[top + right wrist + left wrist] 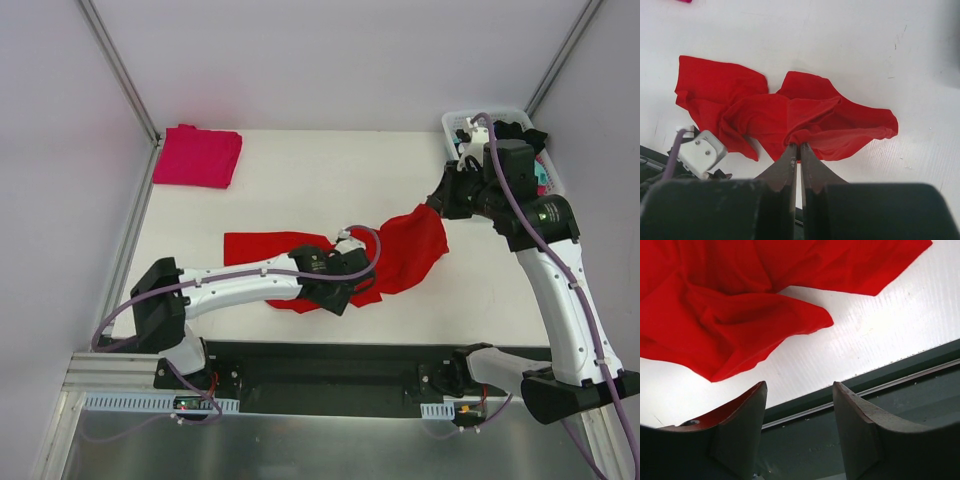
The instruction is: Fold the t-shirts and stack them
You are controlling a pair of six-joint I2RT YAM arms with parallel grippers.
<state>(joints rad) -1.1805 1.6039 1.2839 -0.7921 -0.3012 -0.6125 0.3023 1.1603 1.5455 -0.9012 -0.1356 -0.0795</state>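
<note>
The large red t-shirt (pixel 405 250) lies crumpled across the middle of the white table (pixel 300 180). My right gripper (pixel 438 206) is shut on a bunched fold at its right end and holds that end up; in the right wrist view the fingers (pixel 790 165) pinch the red cloth (pixel 805 115). My left gripper (pixel 338 294) hovers over the shirt's near edge, open and empty; the left wrist view (pixel 799 385) shows the red shirt (pixel 730 325) just beyond its tips. The magenta-pink t-shirt (pixel 197 156) lies folded at the far left corner.
A white basket (pixel 458 124) at the back right holds black and teal-patterned garments (pixel 541 182), partly hidden by my right arm. The dark rail (pixel 900 385) along the table's near edge lies just below my left gripper.
</note>
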